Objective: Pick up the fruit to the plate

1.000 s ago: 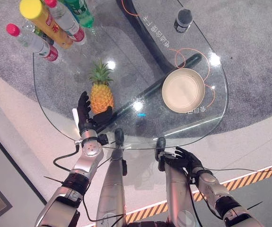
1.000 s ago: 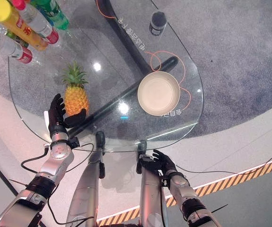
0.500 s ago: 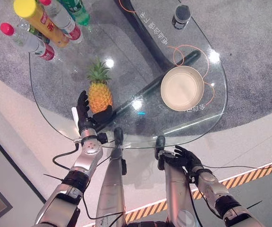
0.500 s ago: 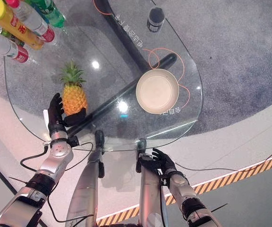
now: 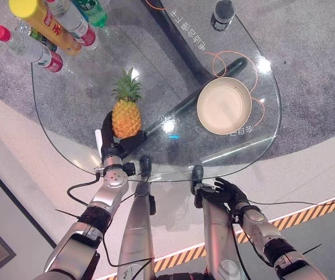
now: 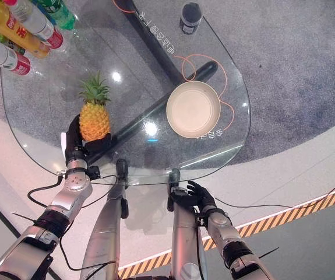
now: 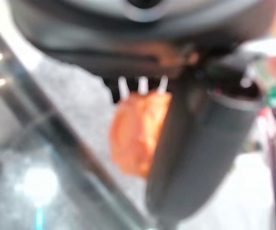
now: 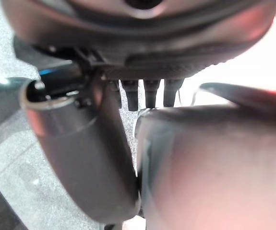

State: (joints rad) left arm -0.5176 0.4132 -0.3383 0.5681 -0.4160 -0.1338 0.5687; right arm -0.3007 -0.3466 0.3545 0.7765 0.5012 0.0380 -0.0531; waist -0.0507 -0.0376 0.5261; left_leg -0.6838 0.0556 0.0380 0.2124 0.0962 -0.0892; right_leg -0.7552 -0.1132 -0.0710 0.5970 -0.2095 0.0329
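Note:
A pineapple (image 5: 126, 118) with a green crown lies on its side on the round glass table (image 5: 254, 137), left of its middle. My left hand (image 5: 112, 147) is at the fruit's base, fingers open behind its left side and thumb pressed to its lower right. In the left wrist view the orange fruit (image 7: 138, 132) sits between the fingers and the thumb (image 7: 200, 143). A cream plate (image 5: 224, 106), with nothing on it, lies on the right half of the table. My right hand (image 5: 226, 192) hangs below the table's near edge, fingers relaxed, holding nothing.
Several bottles (image 5: 45, 29) crowd the table's far left corner. A dark can (image 5: 222, 13) stands at the far edge. The table's dark base (image 5: 184, 52) and an orange cable (image 5: 228, 58) show under the glass. Striped tape (image 5: 307, 213) marks the floor.
My left hand has drawn in against the pineapple, and its fingers and thumb are still open round the fruit's base. The camera shifted slightly. The right hand has stayed put.

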